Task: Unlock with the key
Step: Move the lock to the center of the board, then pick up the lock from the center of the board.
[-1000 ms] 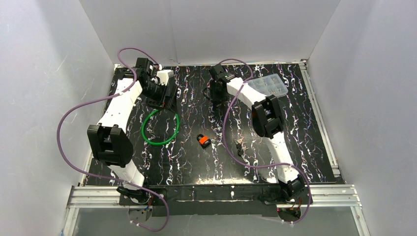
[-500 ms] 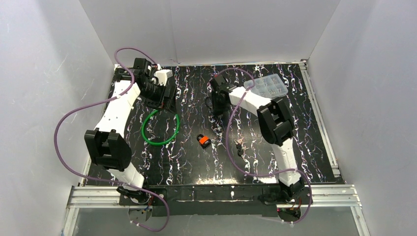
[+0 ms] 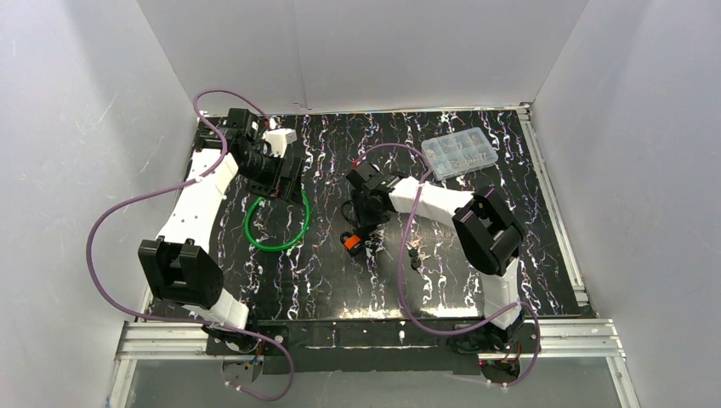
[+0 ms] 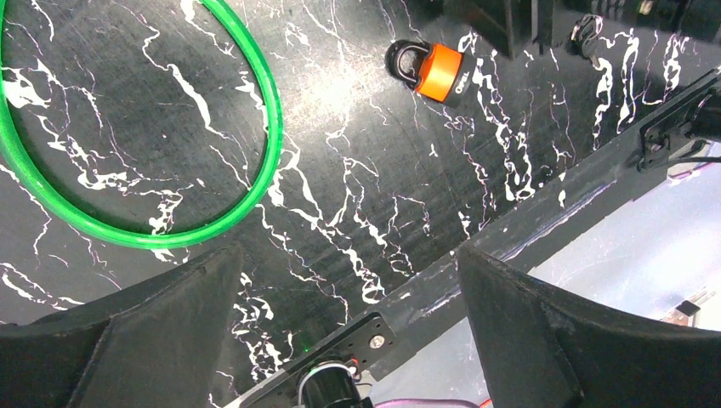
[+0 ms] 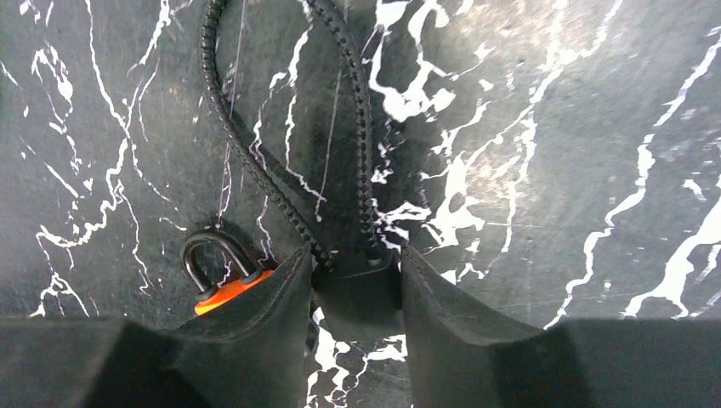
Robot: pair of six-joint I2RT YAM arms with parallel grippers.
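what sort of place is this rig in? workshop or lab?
Most likely a lab robot test cell: plain white walls box in a black marbled table, an aluminium rail runs along its near edge, and props lie on the table: padlock, green ring, clear parts box.

Desk (image 3: 340,289) under me is black with white marble-like veins, slightly glossy, with soft glare showing in my wrist views. Three plain white walls box it in: back wall (image 3: 366,51), left wall (image 3: 76,170), right wall (image 3: 646,170), with the seams at the back corners visible. A thin pale strip runs along the desk's far and right edges. Silver aluminium rail (image 3: 161,340) runs along the near edge. Below it is a flat grey surface (image 3: 383,382); I can't tell whether it's floor. Light is even and diffuse.
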